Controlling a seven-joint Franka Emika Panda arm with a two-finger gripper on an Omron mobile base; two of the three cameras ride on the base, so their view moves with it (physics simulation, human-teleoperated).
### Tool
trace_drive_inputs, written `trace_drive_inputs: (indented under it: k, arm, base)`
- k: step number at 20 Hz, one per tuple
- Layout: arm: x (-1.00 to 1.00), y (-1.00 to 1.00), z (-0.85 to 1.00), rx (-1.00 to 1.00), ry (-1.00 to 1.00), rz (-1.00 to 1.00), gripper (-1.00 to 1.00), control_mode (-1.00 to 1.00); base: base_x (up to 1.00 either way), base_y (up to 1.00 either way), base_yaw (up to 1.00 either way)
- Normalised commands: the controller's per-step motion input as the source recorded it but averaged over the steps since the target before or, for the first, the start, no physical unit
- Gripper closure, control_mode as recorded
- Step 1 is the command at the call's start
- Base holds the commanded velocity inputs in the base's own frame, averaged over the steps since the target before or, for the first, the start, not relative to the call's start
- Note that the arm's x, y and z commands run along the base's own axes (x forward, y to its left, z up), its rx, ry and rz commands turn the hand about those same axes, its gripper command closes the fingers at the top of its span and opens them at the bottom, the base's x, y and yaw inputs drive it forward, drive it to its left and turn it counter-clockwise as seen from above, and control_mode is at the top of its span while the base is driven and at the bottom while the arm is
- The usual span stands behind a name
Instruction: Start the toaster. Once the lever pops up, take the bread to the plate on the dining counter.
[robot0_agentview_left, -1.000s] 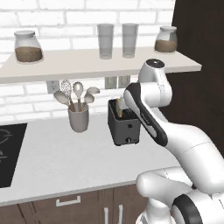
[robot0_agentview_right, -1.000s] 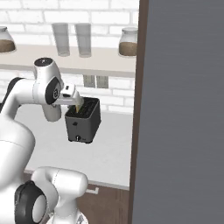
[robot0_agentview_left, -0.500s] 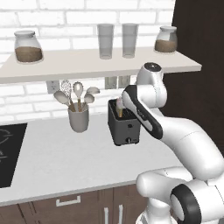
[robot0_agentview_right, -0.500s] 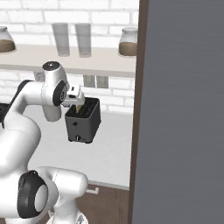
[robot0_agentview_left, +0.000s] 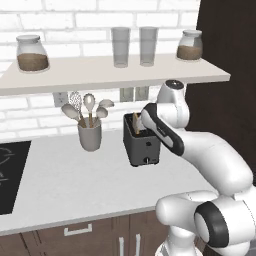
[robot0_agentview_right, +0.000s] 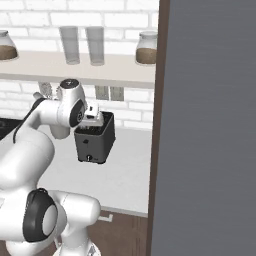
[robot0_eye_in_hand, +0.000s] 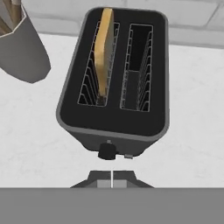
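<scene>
Here, poised with gripper pinched shut and empty just above the near end of the toaster, bread upright in its left slot.

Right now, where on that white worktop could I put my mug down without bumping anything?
The widest bare stretch of worktop runs along the front, between the cooktop and the toaster. More lies between toaster and dark panel. It is crowded between the utensil crock and the toaster, and the arm hangs over the toaster.
</scene>
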Motion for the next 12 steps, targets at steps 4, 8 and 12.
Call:
trace_drive_inputs:
  k: [4, 8, 12]
  arm:
    - [0.0, 0.09, -0.37, 0.0, 0.08, 0.0, 1.0, -1.0]
    - [0.0, 0.03, -0.22, 0.0, 0.03, -0.01, 1.0, -1.0]
    - [0.0, 0.01, -0.29, 0.0, 0.0, -0.02, 1.0, -1.0]
  base:
    - [0.0, 0.0, 0.0]
    - [0.0, 0.0, 0.0]
    - [0.0, 0.0, 0.0]
